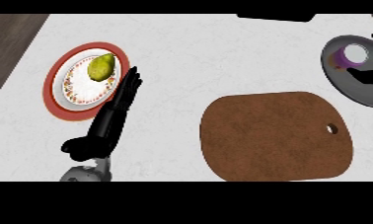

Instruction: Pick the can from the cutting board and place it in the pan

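A: Start at the left. What's there?

B: A red-rimmed plate [55, 100] with a patterned inner dish, and a green pear [101, 67] lying on it. Just beside its right rim is the left hand [113, 114], black, fingers straight and held close together, pointing up and a little right, the thumb out to the left. It holds nothing; I read it as resting.

A: And the cutting board?

B: The brown cutting board [277, 136] lies right of centre, bare on top, with its hanging hole toward the right edge. No can on it.

A: So where is the can?

B: Far right, in the grey pan [336, 77] that runs off the view's edge. The can [354, 54] stands upright, seen end-on: a pale top with a purple side, so its long axis points up at the camera.

A: Which hand is nearer?

B: A dark shape lies just below the can, perhaps the right hand, but I cannot tell. The left hand is well apart, across the board. Judging by how things lie, the placing looks done.
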Tool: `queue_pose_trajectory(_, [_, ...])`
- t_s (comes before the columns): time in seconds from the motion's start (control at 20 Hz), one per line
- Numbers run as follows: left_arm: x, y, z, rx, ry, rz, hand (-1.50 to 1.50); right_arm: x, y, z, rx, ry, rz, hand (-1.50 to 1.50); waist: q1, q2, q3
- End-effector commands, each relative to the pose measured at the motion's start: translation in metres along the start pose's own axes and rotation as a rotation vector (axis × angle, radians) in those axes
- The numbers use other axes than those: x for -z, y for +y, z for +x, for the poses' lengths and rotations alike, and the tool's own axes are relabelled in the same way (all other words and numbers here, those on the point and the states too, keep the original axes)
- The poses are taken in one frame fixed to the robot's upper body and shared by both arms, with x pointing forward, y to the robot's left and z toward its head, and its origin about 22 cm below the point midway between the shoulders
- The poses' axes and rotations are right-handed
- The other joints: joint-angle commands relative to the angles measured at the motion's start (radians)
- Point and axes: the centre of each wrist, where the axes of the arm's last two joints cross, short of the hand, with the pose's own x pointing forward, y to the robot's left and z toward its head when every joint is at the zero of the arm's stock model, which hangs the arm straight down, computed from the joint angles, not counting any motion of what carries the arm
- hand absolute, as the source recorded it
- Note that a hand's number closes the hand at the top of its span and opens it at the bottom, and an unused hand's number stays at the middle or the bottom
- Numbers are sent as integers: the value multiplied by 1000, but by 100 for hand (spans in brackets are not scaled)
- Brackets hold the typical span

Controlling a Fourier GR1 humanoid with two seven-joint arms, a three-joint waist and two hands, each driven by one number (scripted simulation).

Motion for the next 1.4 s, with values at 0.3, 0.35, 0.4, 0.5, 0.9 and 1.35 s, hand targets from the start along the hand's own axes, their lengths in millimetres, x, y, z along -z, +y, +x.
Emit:
queue_pose_trajectory(0.3, [5, -4, -1, 5, -12, 11, 0, 4, 9, 6, 160, 4, 266, -150, -2, 2, 4])
queue_pose_trajectory(0.35, [2, 3, 2, 6, 3, -9, 0, 3, 20, 12, 197, 5, 229, -150, 7, 3, 5])
queue_pose_trajectory(0.4, [7, -4, -2, -5, 6, -5, 0, 8, 24, 23, 248, -24, 176, -150, -1, 3, 5])
queue_pose_trajectory(0.5, [6, 5, 1, -20, 16, 20, 0, 5, 20, 14, 357, -42, 111, -150, -17, -3, 5])
queue_pose_trajectory(0.9, [-4, 9, -8, 2, 13, 28, 0, -3, -32, -27, 601, 2, 79, -150, -36, -9, 4])
queue_pose_trajectory(1.35, [0, 16, -5, 10, 16, 55, 0, -35, -80, -80, 770, -95, 281, -150, -56, -14, 4])
